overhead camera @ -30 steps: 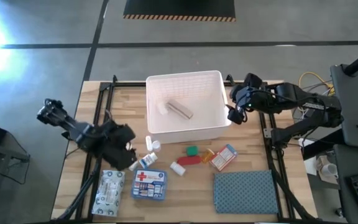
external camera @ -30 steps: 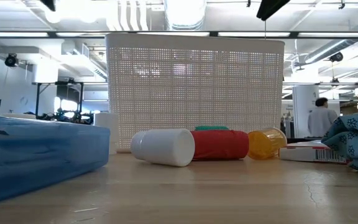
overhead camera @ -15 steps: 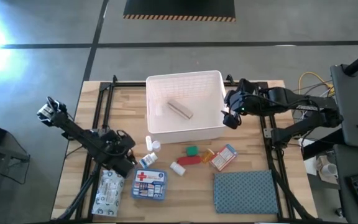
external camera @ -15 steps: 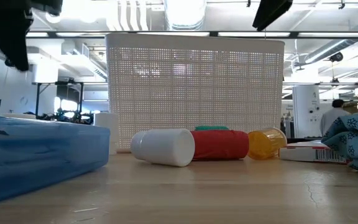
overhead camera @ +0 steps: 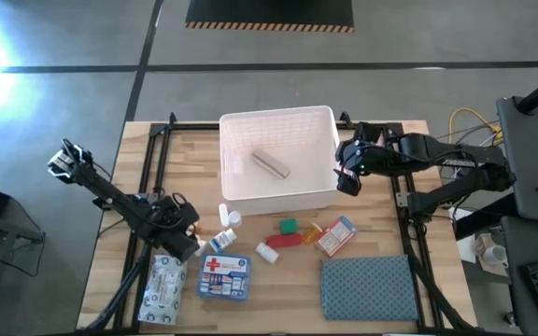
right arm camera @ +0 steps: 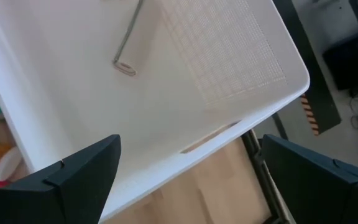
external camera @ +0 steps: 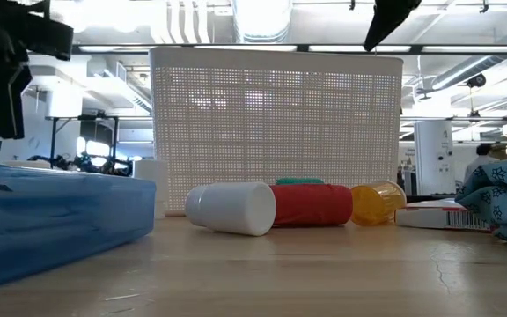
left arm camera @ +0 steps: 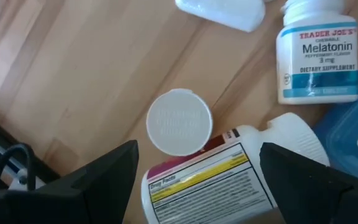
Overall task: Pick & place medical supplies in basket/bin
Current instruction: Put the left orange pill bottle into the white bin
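The white gridded basket (overhead camera: pixel 278 159) stands at the table's far middle with a grey item (overhead camera: pixel 271 163) lying in it. In front of it lie a blue first-aid box (overhead camera: pixel 224 277), a white patterned packet (overhead camera: pixel 162 285), a Melatonin bottle (left arm camera: pixel 319 59), and red (overhead camera: pixel 283 241), green (overhead camera: pixel 289 226) and orange (overhead camera: pixel 314 233) packs. My left gripper (left arm camera: pixel 199 149) is open, low over the table, its fingers on either side of a lying white labelled pill bottle (left arm camera: pixel 210 180), next to a round white cap (left arm camera: pixel 179 121). My right gripper (right arm camera: pixel 190 140) is open above the basket's right rim (overhead camera: pixel 336 159).
A blue-grey textured cloth (overhead camera: pixel 367 285) lies at the near right, and a red-and-white box (overhead camera: pixel 336 235) lies beside the orange pack. Black frame rails run along both table sides. In the low view, people show in the room far behind the table.
My left gripper has come down toward the table's near edge, over the pill bottles left of the first-aid box, and now shows at the left of the low view. My right gripper has shifted slightly toward the basket's right wall. No object has moved.
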`<action>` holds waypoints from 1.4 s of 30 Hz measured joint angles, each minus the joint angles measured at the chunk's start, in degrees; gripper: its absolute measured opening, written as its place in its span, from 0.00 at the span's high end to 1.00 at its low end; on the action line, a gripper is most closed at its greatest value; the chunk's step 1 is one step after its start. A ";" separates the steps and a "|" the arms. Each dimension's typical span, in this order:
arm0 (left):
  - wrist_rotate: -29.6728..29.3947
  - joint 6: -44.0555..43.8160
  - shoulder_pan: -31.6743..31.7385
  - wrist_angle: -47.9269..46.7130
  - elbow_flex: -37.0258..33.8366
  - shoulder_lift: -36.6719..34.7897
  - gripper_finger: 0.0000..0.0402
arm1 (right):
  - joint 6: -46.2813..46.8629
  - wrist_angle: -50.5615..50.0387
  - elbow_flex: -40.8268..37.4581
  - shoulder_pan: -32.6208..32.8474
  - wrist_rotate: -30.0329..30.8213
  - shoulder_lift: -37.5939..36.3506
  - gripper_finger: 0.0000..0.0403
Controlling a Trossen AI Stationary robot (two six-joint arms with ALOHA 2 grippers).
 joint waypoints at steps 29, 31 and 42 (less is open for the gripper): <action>-3.13 5.07 2.31 10.20 -11.07 -0.56 0.22 | -4.51 16.17 -6.86 -0.52 2.10 0.66 0.06; -3.32 5.07 2.74 10.28 -11.60 -0.59 0.22 | -3.26 16.19 -6.86 -0.52 2.08 0.85 0.06; -3.31 5.69 5.01 18.50 -12.55 -0.59 0.22 | 2.20 19.18 -9.36 -0.56 2.07 0.81 0.06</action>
